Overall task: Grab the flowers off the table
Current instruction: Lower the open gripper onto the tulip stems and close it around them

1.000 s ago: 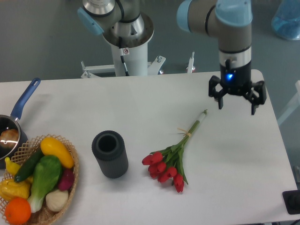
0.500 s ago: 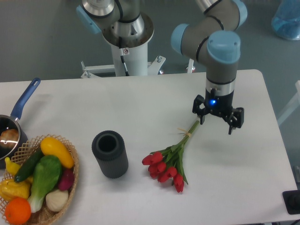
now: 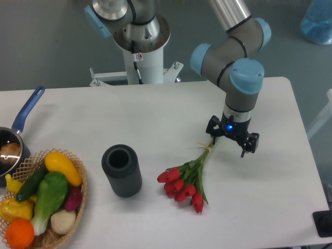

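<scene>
The flowers [image 3: 188, 179], a bunch of red tulips with green stems tied by a thin yellowish band, lie flat on the white table [image 3: 155, 114], blooms toward the front and stems pointing up to the right. My gripper [image 3: 228, 146] is open and hangs low over the upper end of the stems, one finger beside the stem tips and the other to their right. The stem ends are partly hidden under it. Nothing is held.
A dark grey cylinder [image 3: 122, 170] stands left of the flowers. A wicker basket [image 3: 78, 199] of colourful vegetables sits at the front left, with a blue-handled pan [image 3: 18, 135] behind it. The robot base [image 3: 141, 46] is at the back.
My gripper has moved left and toward the front, coming down from the right rear of the table to just over the stem ends. The flowers have not moved.
</scene>
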### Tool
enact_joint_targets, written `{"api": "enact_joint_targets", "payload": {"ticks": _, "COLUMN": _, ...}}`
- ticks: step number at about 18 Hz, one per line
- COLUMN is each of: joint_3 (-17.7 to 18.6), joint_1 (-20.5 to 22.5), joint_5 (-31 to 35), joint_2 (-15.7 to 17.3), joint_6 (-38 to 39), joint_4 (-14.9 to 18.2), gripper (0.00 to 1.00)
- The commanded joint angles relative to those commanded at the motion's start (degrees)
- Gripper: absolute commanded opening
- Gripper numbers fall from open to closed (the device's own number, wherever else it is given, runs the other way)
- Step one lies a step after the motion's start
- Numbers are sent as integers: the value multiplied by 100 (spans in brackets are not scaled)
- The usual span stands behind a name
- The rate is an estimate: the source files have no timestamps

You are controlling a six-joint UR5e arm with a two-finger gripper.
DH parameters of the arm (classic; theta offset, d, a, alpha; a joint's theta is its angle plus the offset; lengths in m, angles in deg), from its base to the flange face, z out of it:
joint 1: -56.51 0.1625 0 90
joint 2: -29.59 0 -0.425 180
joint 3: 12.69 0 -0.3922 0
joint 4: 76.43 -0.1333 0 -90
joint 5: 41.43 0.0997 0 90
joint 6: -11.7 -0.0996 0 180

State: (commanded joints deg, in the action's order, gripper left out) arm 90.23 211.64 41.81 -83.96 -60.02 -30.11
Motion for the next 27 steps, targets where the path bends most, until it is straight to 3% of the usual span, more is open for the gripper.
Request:
{"api": "enact_joint_targets", "payload": {"ticks": 11, "joint_3": -9, "joint_1": -237, "joint_5": -141, "joint_2": -281, "joint_6": 255, "joint_4": -18, "gripper": 100}}
{"api": "enact_joint_targets", "payload": {"ticks": 23, "joint_3": 167, "joint_1": -378, "joint_5": -132, "joint_2": -361, "joint_6": 220, "joint_4": -18, "gripper": 100}}
{"api": "enact_joint_targets", "payload": {"ticks": 27, "joint_3": 185, "joint_1": -369, "joint_5": -123, "joint_2": -334, "joint_6": 211, "joint_4": 0, "gripper": 86}}
